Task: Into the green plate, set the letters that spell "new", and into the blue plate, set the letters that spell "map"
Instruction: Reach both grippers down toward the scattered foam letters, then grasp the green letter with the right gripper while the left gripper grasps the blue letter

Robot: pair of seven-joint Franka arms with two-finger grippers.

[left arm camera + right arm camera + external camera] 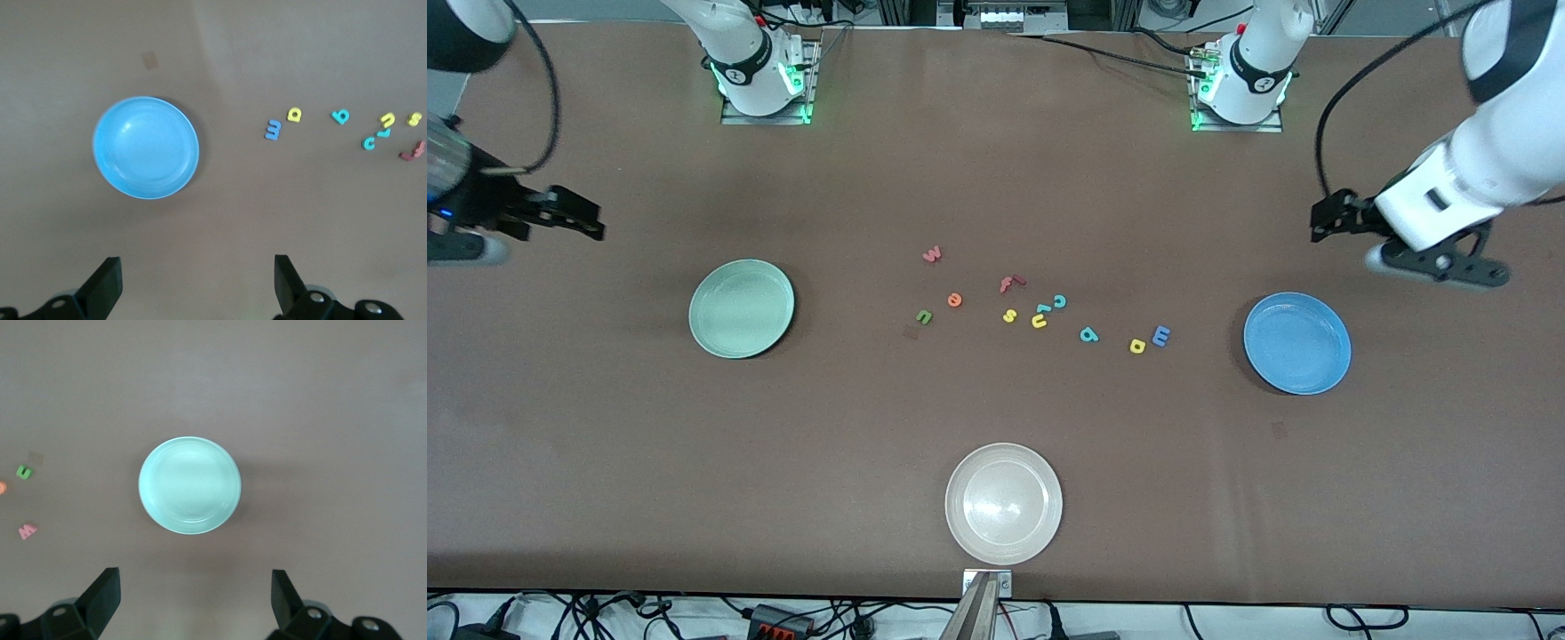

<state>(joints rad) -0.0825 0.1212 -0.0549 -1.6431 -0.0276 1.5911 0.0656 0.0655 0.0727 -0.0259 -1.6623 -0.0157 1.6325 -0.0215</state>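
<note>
Altogether: twelve letters [1040, 307] | three plates [1004, 504] | two open pincers [1325, 218]

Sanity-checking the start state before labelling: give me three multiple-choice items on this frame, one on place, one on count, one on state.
1. The blue m lies nearest which plate?
A. green plate
B. blue plate
C. cream plate

2. How many letters are on the table?
A. six
B. nine
C. twelve

3. What is in the green plate?
A. nothing
B. the green n
C. three letters

Key: 1 B, the m lies toward the blue plate, beside the yellow p. 2 C, twelve show in the front view. 3 A, its bowl is bare in the right wrist view.
</note>
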